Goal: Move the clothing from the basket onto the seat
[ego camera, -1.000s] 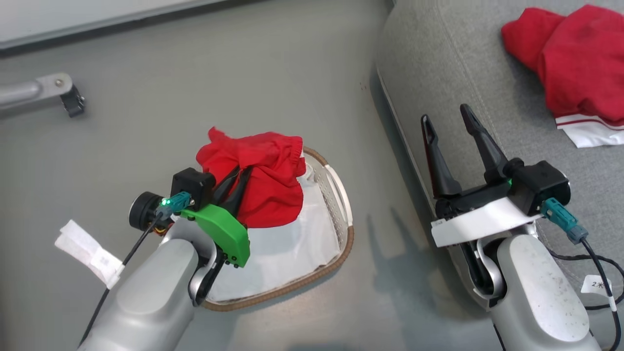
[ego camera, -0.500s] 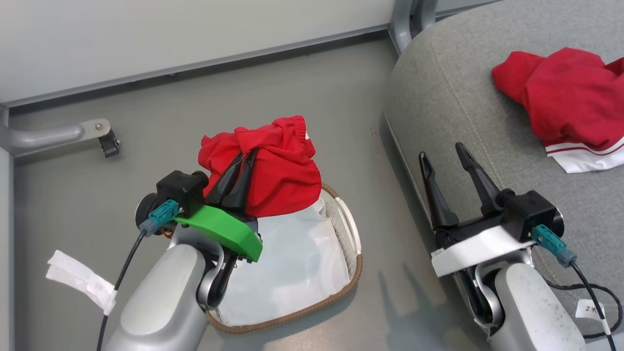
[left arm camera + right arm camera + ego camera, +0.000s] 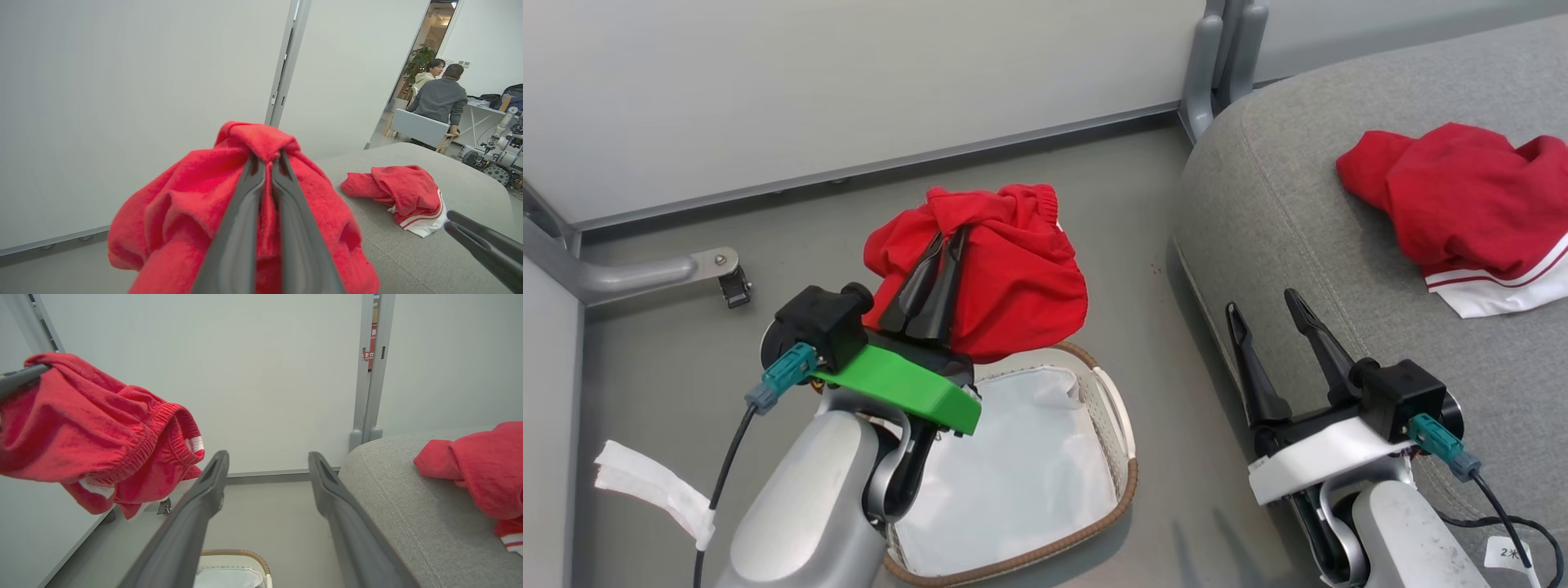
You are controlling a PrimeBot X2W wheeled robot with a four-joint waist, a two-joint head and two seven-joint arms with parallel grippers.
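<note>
— Hanging above the basket, is a red garment seen in the head view?

— It is. It is pinched by the left gripper, whose two dark fingers are pressed together on a bunched fold near the top of the cloth; the rest is draped down around them, clear of the basket and over its far end.

— And in the left wrist view?

— The same clamp is shown close up: the left gripper is closed on the red garment, with a knot of cloth pushed up past the fingertips.

— What is seen inside the basket?

— A white liner sheet is spread in it. The basket is set on the grey floor, near the seat.

— Where is the other piece found?

— A second red garment, with a white band and thin red stripes at its hem, is laid crumpled on the seat, well apart from the held one.

— How is the right gripper held?

— Its fingers are spread wide with nothing between them, near the seat's left edge. In the right wrist view the right gripper is seen parted likewise, with the red garment hung at upper left, the second red garment at the right on the seat, and the brown rim of the basket low between the fingers.
</note>
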